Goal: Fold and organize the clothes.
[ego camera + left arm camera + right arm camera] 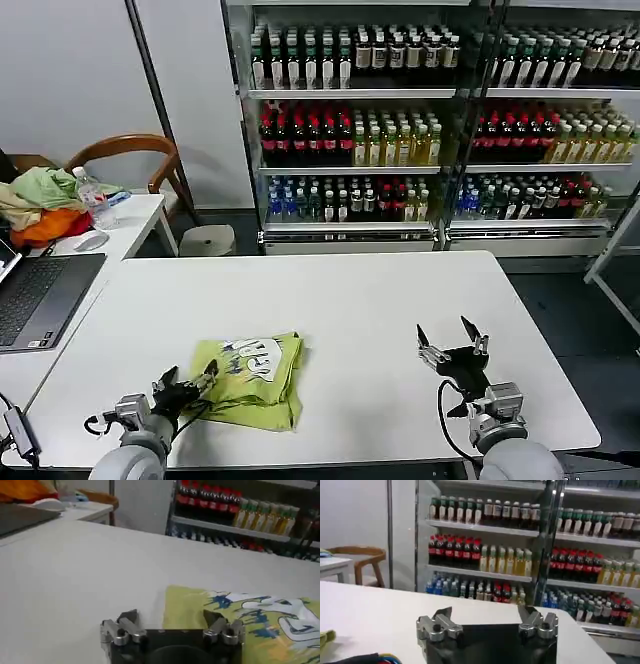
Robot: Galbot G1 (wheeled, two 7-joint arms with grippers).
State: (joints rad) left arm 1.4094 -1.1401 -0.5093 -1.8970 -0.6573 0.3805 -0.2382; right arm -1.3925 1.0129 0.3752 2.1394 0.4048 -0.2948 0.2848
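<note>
We are seeing the lime T-shirt (255,380) lying folded into a compact bundle on the white table (360,300), near the front edge and toward our left, its white-and-dark print facing up. Our left tool (187,385) is hovering just beside the bundle's left edge, its fingers spread and grasping nothing; from the left wrist, one fingertip (214,617) is sitting over the yellow cloth's border. Our right tool (452,343) is waiting well apart over bare table on the right, fingers spread, released.
</note>
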